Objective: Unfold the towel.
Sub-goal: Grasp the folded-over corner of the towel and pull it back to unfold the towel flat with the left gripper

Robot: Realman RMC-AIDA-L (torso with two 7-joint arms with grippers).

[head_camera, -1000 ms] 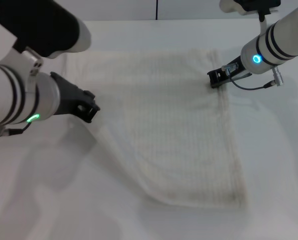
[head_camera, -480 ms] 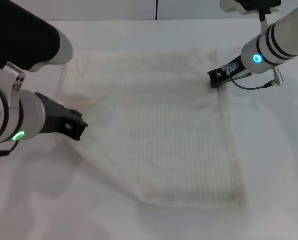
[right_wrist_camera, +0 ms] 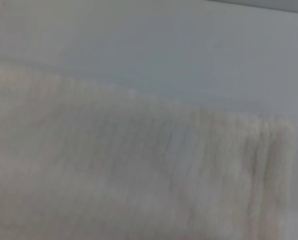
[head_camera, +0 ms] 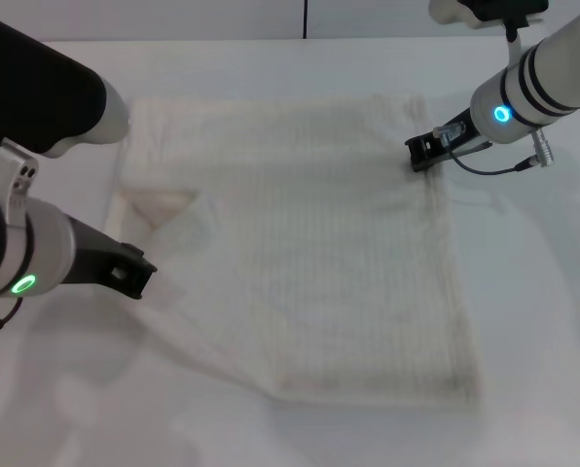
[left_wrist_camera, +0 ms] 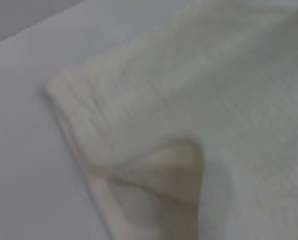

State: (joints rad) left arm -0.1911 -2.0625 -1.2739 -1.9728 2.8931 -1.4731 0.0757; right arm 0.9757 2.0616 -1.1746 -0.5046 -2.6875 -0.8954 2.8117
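The towel (head_camera: 319, 243) lies spread on the white table, cream-white with faint ribbed stripes. A small corner is folded over at its far left (head_camera: 159, 204), which also shows in the left wrist view (left_wrist_camera: 164, 170). My left gripper (head_camera: 134, 277) is at the towel's near-left edge, and the cloth stretches from it toward the near hem, so it is shut on that edge. My right gripper (head_camera: 421, 153) rests on the towel's right edge near the far-right corner. The right wrist view shows only that towel edge (right_wrist_camera: 139, 165) close up.
The white table (head_camera: 543, 321) surrounds the towel on all sides. A dark vertical seam (head_camera: 305, 17) shows on the wall behind. A cable (head_camera: 494, 170) hangs under my right wrist.
My left gripper has moved toward me and to the left, drawing the towel's near-left edge outward. The left part of the towel now lies flatter. The right arm has not moved.
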